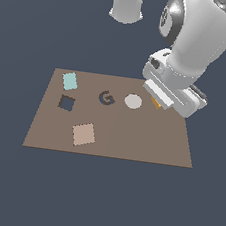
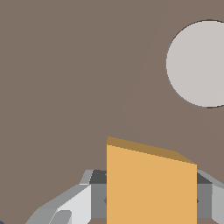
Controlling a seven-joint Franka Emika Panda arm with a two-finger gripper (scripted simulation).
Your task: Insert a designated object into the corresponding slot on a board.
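Clamped between the fingers of the gripper (image 1: 158,102): the orange cube (image 1: 156,102), low over the far right part of the brown board (image 1: 131,142), mostly hidden under the white arm (image 1: 195,40) in the exterior view. In the wrist view, cube (image 2: 151,188) filling the gap between the grey fingers (image 2: 74,205), a finger on each side of it. Just left of the cube, apart from it: pale grey disc (image 1: 133,101), flat on the board. Further left, the dark G-shaped ring (image 1: 106,98). Well apart at the left side, the small dark square slot (image 1: 66,102), unfilled. Just beyond the slot, a pale teal rectangle (image 1: 70,81). Nearer, toward the board's front edge, a flat tan square (image 1: 84,134).
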